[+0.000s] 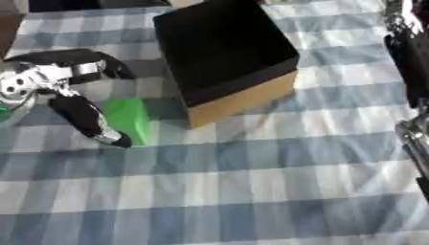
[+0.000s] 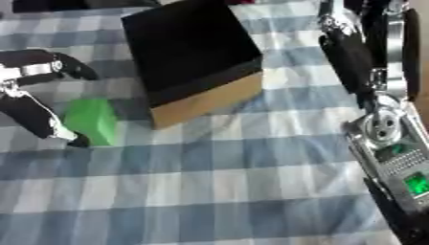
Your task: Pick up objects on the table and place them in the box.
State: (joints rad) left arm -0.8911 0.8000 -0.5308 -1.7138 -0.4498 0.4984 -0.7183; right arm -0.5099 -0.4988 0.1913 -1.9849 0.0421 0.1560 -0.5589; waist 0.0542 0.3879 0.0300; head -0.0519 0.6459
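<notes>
The left hand [image 1: 63,91] is reaching with fingers spread around the green block [image 1: 128,119] near the tabletop's [image 1: 251,191] left edge. The box [image 1: 224,52] is sitting closed beside it. The right hand [image 2: 360,52] is hanging open at the right edge.

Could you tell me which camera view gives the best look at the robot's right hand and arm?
The right eye view: the right robot hand and its silver forearm show fully along the right side. The left eye view catches only a dark strip at its right edge.
</notes>
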